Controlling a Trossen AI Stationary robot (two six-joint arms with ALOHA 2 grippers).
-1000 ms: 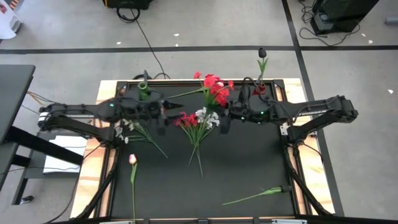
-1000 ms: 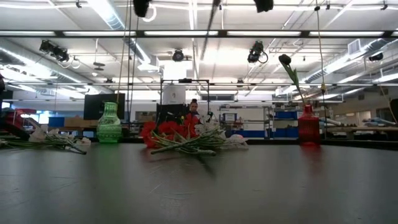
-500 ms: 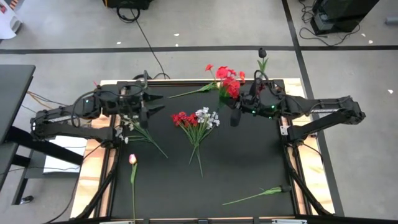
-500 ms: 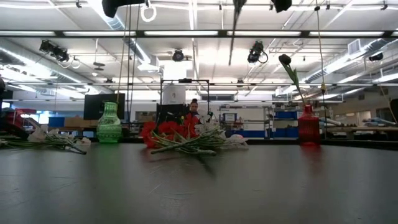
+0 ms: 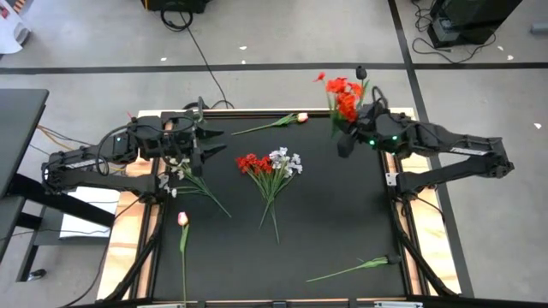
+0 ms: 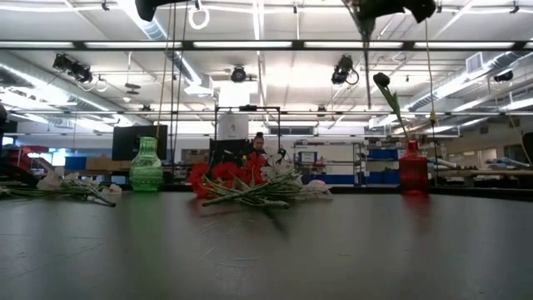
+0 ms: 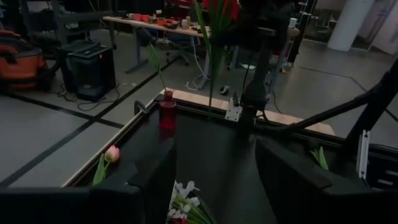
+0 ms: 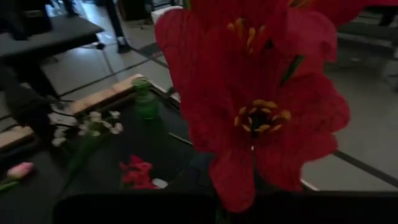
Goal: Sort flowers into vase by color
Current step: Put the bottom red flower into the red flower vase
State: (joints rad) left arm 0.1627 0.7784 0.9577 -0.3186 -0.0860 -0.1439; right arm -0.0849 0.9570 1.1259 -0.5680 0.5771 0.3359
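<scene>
Black desk (image 5: 342, 231) fills the high view, and over its far right corner the right end effector (image 5: 346, 142) is up in the air, clamped on the stem of a red bunch (image 5: 342, 96) whose blooms crowd the right wrist view. The stem hangs close to vertical, seen in the low view as a thin line dropping from the top edge, blooms up and cut end down. The red vase (image 5: 360, 122) sits just beside and slightly to the right of that end effector, already carrying one dark-budded stem; so the coming move looks like a short shift sideways, then straight down into the neck. The left end effector (image 5: 198, 151) waits over the far left of the desk, fingers parted and holding nothing, near the green vase (image 5: 198, 128). Mixed red and white flowers (image 5: 272, 167) lie mid-desk, white sprigs (image 5: 182, 175) at the left, and single buds (image 5: 182, 220) lie apart near the edges.
</scene>
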